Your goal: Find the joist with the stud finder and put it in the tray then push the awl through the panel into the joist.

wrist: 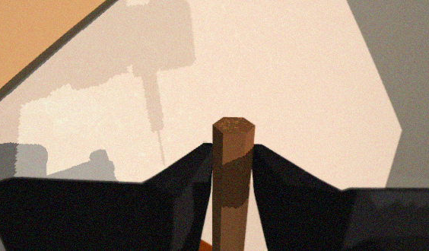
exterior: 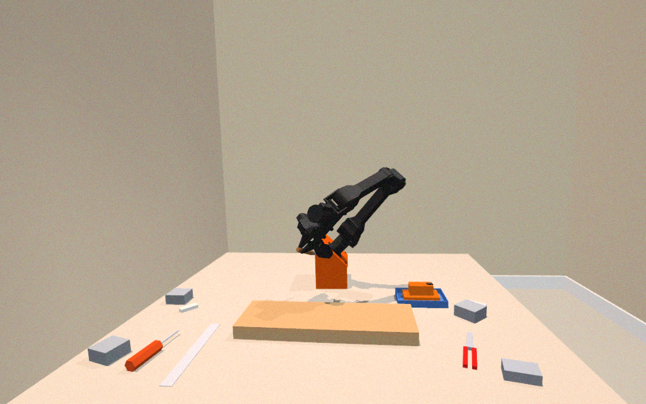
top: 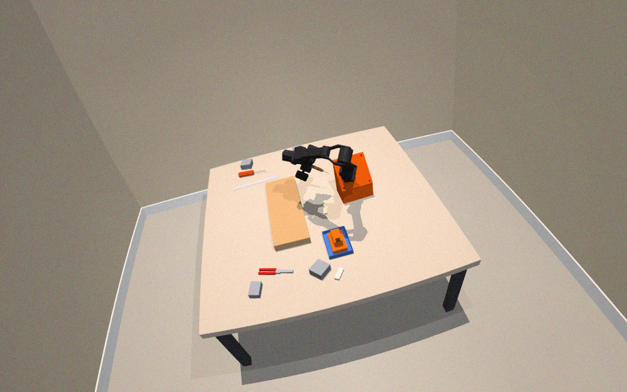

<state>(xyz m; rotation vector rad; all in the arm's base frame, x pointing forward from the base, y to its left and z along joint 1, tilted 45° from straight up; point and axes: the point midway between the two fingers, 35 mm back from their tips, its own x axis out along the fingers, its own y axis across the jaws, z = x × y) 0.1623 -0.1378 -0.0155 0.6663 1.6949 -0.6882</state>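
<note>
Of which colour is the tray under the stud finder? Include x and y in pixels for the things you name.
The tray (top: 327,249) (exterior: 421,304) is blue; it shows best in the top view.

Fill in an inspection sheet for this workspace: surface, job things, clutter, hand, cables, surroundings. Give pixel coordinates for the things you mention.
Surface: pale table (top: 403,233) (exterior: 285,376), shadows across it.
Job things: panel (top: 287,214) (exterior: 325,316) (wrist: 26,27) flat on the table; stud finder (top: 338,237) (exterior: 420,288) in the blue tray (top: 327,246) (exterior: 421,304); awl (top: 317,167) (wrist: 233,163) off the table.
Clutter: four gray blocks, screwdriver (top: 246,173) (exterior: 144,355), pliers (top: 267,271) (exterior: 469,351), flat strip (top: 256,183) (exterior: 190,355), small white piece.
Hand (wrist: 232,153): shut on the awl's handle.
Cables: nothing seen.
Surroundings: plain walls, pale skirting.
</note>
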